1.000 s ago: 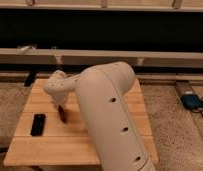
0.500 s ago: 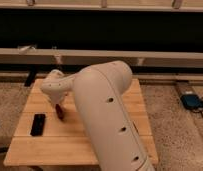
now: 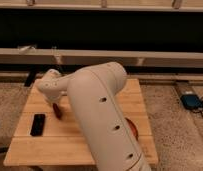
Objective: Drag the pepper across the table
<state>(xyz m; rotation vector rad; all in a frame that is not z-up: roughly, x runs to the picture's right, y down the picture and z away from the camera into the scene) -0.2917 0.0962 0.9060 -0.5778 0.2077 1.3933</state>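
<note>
On the table, gripper at the pepper (grip state unclear), phone nearby.

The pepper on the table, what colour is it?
The pepper is dark red, best in the camera view; the gripper hangs right above it.
</note>
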